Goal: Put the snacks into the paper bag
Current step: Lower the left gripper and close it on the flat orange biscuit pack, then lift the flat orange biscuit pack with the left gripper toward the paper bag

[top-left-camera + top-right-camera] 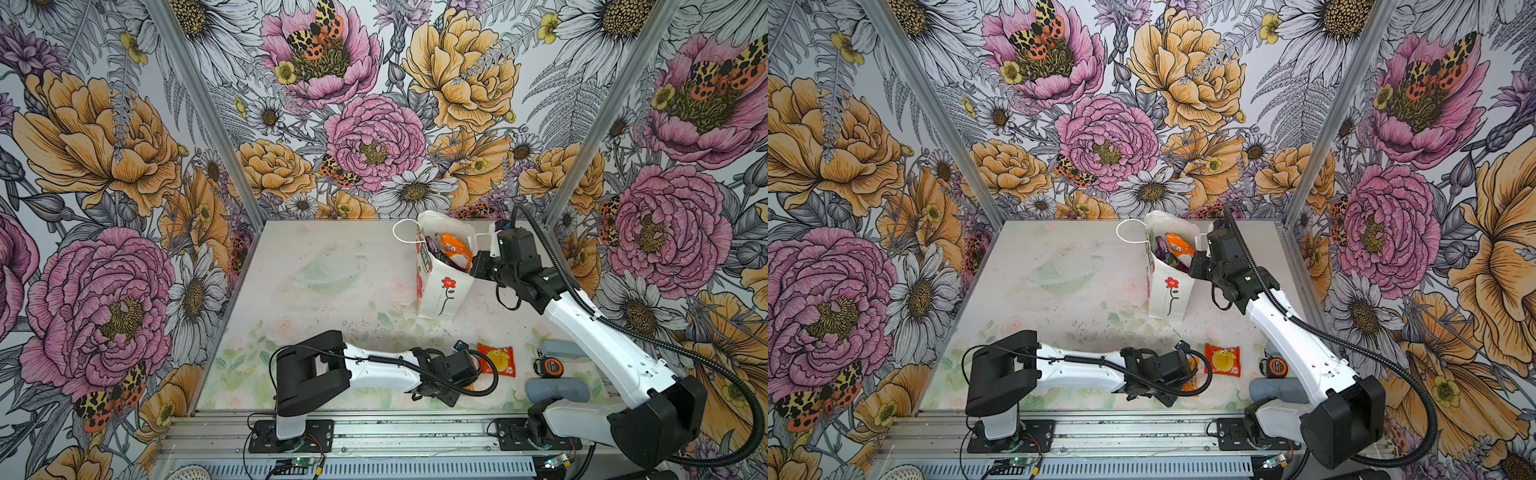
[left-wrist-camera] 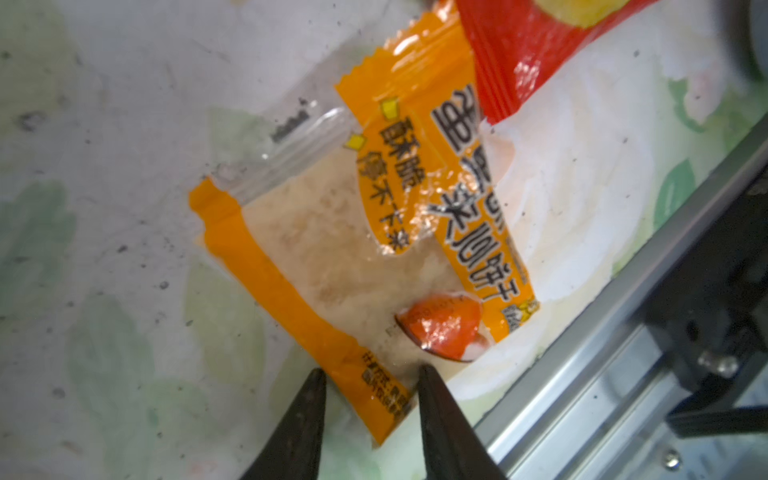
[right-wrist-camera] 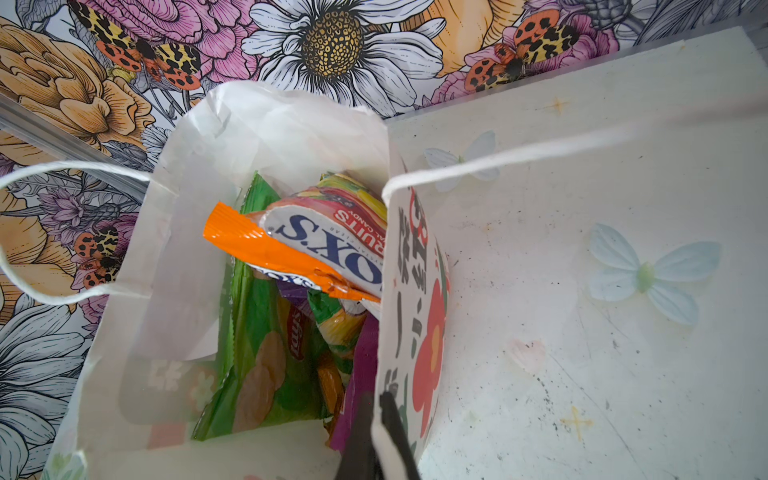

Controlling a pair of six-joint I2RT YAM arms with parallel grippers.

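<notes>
The white paper bag [image 1: 440, 291] [image 1: 1167, 291] stands upright at the back right of the table, holding several snacks. An orange Fox's packet [image 3: 291, 257] lies on top and a green packet [image 3: 257, 353] below it. My right gripper [image 3: 378, 403] is shut on the bag's flower-printed front wall at its rim. On the table near the front lie a small orange sachet [image 2: 332, 257] and a red sachet [image 1: 496, 359] [image 2: 519, 54] overlapping its far end. My left gripper [image 2: 372, 370] is low over the table. Its jaws stand apart on either side of the orange sachet's near end.
An orange-black tape measure [image 1: 550, 368] and two grey-blue cases [image 1: 557, 390] [image 1: 559, 349] lie at the front right by the right arm's base. A pale green shape is printed mid-table on the left. The aluminium rail [image 2: 582, 395] runs close beside the orange sachet.
</notes>
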